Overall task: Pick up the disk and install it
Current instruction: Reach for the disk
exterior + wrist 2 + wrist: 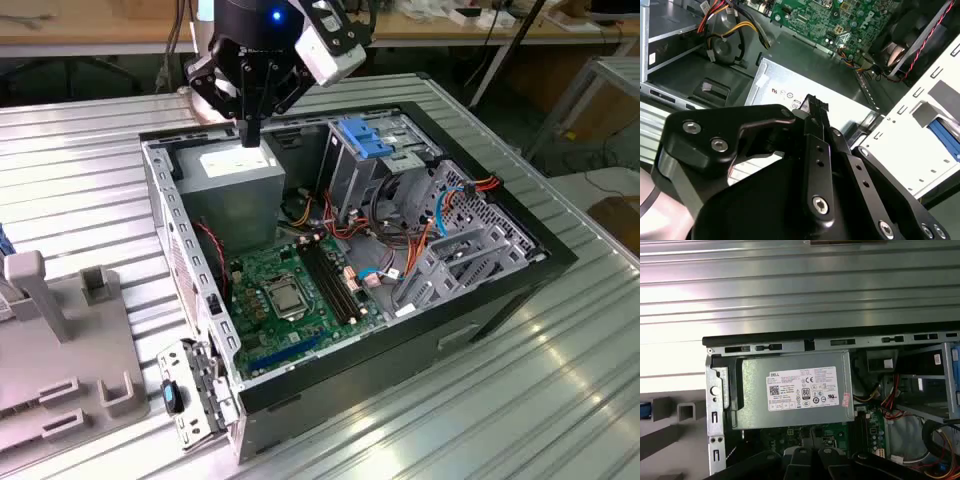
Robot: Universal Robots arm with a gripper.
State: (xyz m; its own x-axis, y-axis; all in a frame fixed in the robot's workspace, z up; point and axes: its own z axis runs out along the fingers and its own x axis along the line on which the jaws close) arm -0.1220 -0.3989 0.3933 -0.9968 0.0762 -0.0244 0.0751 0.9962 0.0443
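Ribbed metal table (pixel 560 400), open computer case (pixel 420 345); hand (pixel 250 138) pinched together, empty, above power supply (pixel 238 180)

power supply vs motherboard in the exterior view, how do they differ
The power supply is a boxy grey metal block with a white label on top; the motherboard is a flat green board studded with parts. The power supply stands tall, its top near the case rim, with the gripper over it; the motherboard lies low on the case floor. Both sit inside the open computer case.
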